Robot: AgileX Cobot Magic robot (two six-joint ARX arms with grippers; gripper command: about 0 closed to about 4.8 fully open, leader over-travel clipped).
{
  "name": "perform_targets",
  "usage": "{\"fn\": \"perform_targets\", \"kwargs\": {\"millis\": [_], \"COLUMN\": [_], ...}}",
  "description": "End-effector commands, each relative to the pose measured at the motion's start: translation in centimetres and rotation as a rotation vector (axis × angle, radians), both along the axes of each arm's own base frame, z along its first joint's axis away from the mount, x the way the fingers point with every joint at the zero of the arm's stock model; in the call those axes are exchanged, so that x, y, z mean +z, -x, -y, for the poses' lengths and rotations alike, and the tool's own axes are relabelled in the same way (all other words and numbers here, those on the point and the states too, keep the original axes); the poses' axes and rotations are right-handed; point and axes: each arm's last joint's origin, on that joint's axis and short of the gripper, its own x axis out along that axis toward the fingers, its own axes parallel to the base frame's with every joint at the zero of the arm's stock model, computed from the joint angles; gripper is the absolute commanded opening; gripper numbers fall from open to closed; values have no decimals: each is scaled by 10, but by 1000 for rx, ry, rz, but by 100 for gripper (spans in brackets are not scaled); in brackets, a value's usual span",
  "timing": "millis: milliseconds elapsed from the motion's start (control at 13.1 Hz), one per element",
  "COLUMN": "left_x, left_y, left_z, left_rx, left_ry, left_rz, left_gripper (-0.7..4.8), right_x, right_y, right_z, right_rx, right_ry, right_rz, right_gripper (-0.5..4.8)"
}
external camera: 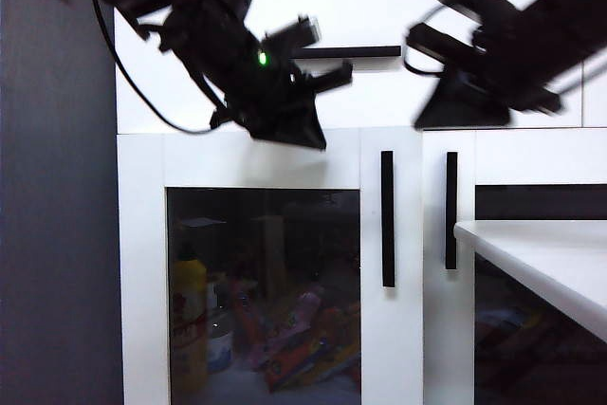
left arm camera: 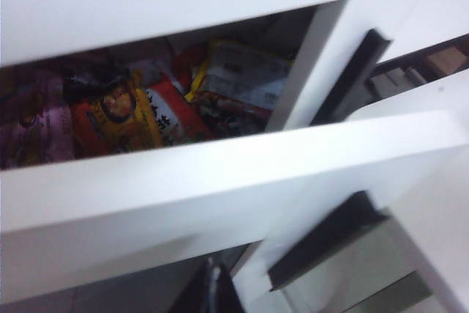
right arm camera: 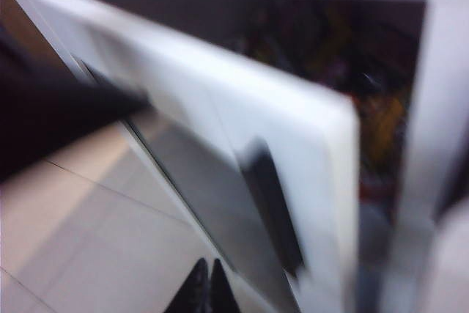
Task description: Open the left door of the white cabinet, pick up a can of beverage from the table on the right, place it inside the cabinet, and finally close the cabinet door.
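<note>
Your target is the left door (external camera: 142, 263) of the cabinet (external camera: 379, 92), and what matters is its handle (external camera: 387, 218): a black bar that stands upright along the door's right edge, just beside the twin handle of the right door (external camera: 451, 211). In the exterior view the door stands ajar, out in front of its neighbour. Both arms hang high in front of the drawer front, above the doors. The left gripper (external camera: 289, 125) sits up and to the left of the handle's top end, so for it the bar lies down and to the right. The right gripper (external camera: 460, 106) sits up and to the right of it and shows blurred. In that view the right one is closer to the bar, and you cannot judge depth from it. The left wrist view shows its fingers (left arm camera: 212, 295) pressed together, and the right wrist view shows the same for the other fingers (right arm camera: 196, 291); neither pair holds anything. You will likely want the left arm for the door, since the table (external camera: 541, 253) lies on the right arm's side. For that, its fingers must part and straddle the bar across its width, not along its length. The can shows in no view; the visible strip of table is bare.
</note>
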Motion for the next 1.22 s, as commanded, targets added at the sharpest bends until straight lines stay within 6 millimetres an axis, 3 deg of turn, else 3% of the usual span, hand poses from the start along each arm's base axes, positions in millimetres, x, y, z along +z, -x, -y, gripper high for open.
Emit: {"fn": "perform_targets", "kwargs": {"millis": [76, 457, 914, 1218], "left_x": [-8, -11, -14, -30], "left_y": [-4, -13, -29, -38], "left_z": [3, -1, -21, -23], "left_rx": [-4, 55, 94, 86], "left_ry": [1, 9, 1, -7], "left_rz": [7, 51, 74, 70], "left_gripper": [-6, -6, -6, -6], "right_x": [11, 3, -5, -1], "right_y": [-20, -48, -67, -96], "right_z": [-9, -19, 9, 8], "right_rx": [15, 12, -74, -83], "right_ry": [-11, 20, 11, 11], "right_rz": [64, 84, 50, 43], "right_gripper": [-6, -6, -6, -6]}}
